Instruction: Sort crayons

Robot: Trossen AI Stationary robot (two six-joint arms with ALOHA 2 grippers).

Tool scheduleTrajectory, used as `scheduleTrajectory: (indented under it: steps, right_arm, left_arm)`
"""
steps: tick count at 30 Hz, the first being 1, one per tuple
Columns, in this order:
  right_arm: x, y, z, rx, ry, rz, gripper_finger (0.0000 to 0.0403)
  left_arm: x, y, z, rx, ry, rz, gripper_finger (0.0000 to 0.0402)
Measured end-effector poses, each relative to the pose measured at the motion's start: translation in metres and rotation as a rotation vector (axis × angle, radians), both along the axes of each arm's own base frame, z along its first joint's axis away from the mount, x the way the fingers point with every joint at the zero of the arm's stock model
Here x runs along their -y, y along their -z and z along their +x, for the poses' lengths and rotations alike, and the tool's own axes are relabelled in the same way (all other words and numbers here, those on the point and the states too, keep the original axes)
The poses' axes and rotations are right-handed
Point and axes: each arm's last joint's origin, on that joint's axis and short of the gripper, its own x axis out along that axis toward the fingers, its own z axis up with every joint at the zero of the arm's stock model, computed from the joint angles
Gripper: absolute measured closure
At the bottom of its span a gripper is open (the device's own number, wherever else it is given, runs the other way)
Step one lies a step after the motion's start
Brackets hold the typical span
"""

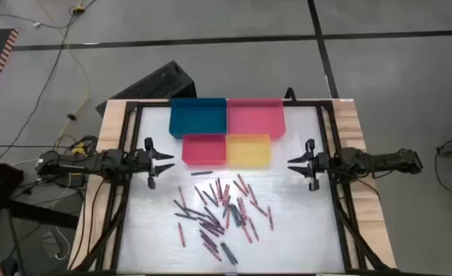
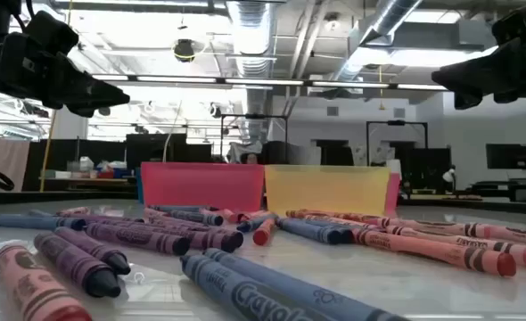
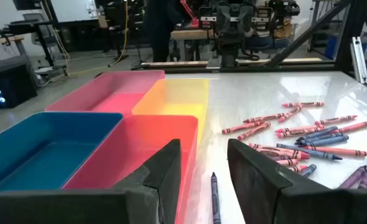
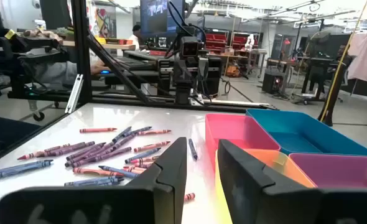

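- The crayons (image 1: 220, 211) are seen as thin paper-wrapped sticks in red, pink, purple and dark blue, scattered in a loose heap on the middle and near part of the worktop (image 1: 302, 222).
- No common direction is kept: their long axes lie flat at many angles, several crossing or touching one another.
- One dark crayon (image 1: 201, 173) is found apart from the heap, just in front of the red tray (image 1: 204, 149), its axis along that tray's front wall.
- The four trays are grouped at the far edge: blue tray (image 1: 198, 116), pink tray (image 1: 255, 116), red tray, yellow tray (image 1: 249, 150).
- The left gripper (image 1: 165, 162) is held above the left edge, fingers parted and empty.
- The right gripper (image 1: 295, 162) is held above the right edge, fingers likewise parted, nothing between them.
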Motion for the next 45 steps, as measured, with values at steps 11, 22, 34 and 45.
scheduleTrajectory:
  steps: [11,22,34,45]
  right_arm:
    - [0.0,-0.0001,0.0,0.0,0.0,0.0,0.029]
    - [0.0,0.0,0.0,0.0,0.0,0.0,0.029]
    - [0.0,0.0,0.0,0.0,0.0,0.0,0.029]
    - [0.0001,0.0,0.0,-0.005,0.008,-0.171,0.029]
  left_arm:
    - [0.0,0.0001,0.0,0.0,0.0,0.0,0.0278]
    - [0.0,0.0,0.0,0.0,0.0,0.0,0.0278]
    - [0.0,0.0,0.0,0.0,0.0,0.0,0.0278]
    - [0.0,0.0,0.0,0.0,0.0,0.0,0.0278]
